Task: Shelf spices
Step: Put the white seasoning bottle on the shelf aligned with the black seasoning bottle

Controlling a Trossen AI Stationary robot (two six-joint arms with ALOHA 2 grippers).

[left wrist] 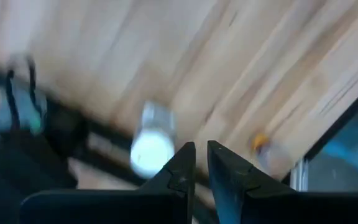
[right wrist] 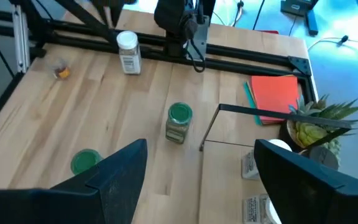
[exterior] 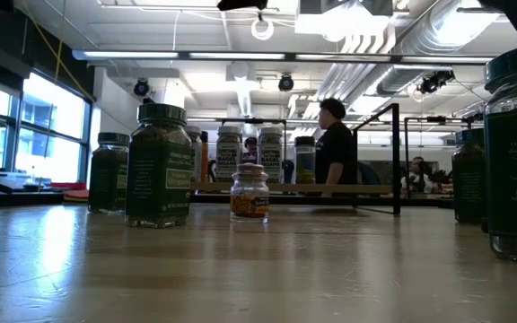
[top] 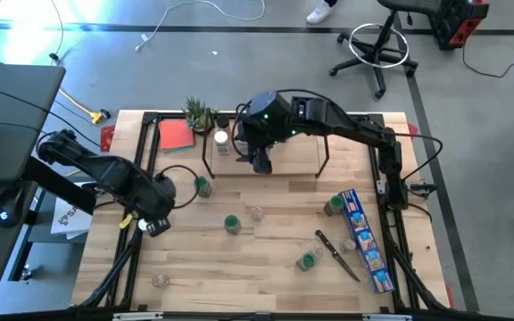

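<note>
Spice jars stand scattered on the table: green-capped ones (top: 203,185) (top: 231,223) (top: 308,259), a clear one (top: 255,212) and a small one with orange contents (right wrist: 61,70). A white-capped jar (right wrist: 128,53) stands upright by the table's left edge. My left gripper (left wrist: 201,155) points down just beside it, fingers shut with nothing between them. The shelf (top: 319,147) sits at the far middle with a white-capped jar (top: 221,138) on it; the low view shows more jars (exterior: 270,152) there. My right gripper (right wrist: 201,168) hangs open above the shelf's front, holding nothing.
A long blue box (top: 364,241) and a black-handled utensil (top: 337,254) lie at the right. A red pad (top: 175,134) and a small pineapple-like plant (top: 199,113) sit at the far left. A black frame (top: 141,160) edges the table. A person (exterior: 335,148) stands beyond it.
</note>
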